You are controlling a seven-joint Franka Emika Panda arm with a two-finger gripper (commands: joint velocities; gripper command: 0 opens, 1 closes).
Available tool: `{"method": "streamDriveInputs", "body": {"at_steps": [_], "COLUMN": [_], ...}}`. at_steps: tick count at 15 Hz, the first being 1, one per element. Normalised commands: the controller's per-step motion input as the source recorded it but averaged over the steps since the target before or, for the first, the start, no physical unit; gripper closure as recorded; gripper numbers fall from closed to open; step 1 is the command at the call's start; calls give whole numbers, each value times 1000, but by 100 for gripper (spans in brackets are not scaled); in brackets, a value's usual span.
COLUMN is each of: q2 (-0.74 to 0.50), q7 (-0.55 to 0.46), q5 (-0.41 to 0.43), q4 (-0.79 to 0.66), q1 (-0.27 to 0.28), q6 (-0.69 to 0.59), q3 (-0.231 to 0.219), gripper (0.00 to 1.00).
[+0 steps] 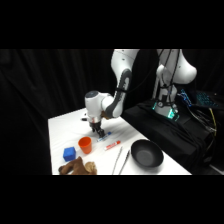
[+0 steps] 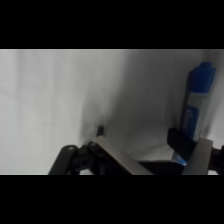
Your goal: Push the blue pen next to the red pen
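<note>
1. The white Franka arm reached down from the upper right, and its two-finger gripper (image 1: 99, 133) hung low over the white table (image 1: 65, 125), just behind the orange cup (image 1: 85, 145).
2. In the wrist view the two fingers stood apart, one grey pad (image 2: 117, 155) on the left and the other (image 2: 197, 152) on the right, with bare table between them and nothing held.
3. The short blue pen with a whitish section (image 2: 196, 102) lay against the inner side of the right finger, its length running up and away from the fingertip; in the side view it showed only as a small blue streak (image 1: 106, 134) beside the gripper.
4. The short red pen with a white section (image 1: 113, 146) lay on the table near the gripper, on the camera's side of it and apart from the blue pen.
5. A black round bowl (image 1: 146, 153) sat to the right of the red pen.
6. Thin grey metal tongs (image 1: 120, 160) lay between the bowl and the cup.
7. A blue cube (image 1: 69, 153) and a brown plush toy (image 1: 77, 167) sat by the table's near edge.
</note>
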Motion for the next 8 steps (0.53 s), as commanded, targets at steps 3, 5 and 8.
{"method": "streamDriveInputs", "body": {"at_steps": [3, 5, 8], "q2": [-106, -170, -246], "q7": [329, 352, 353], "q5": [-129, -138, -153], "q4": [-120, -131, -158], "q1": [295, 312, 302], "q6": [-59, -107, -163], "q3": [-50, -61, -73], "gripper": [0, 0, 0]}}
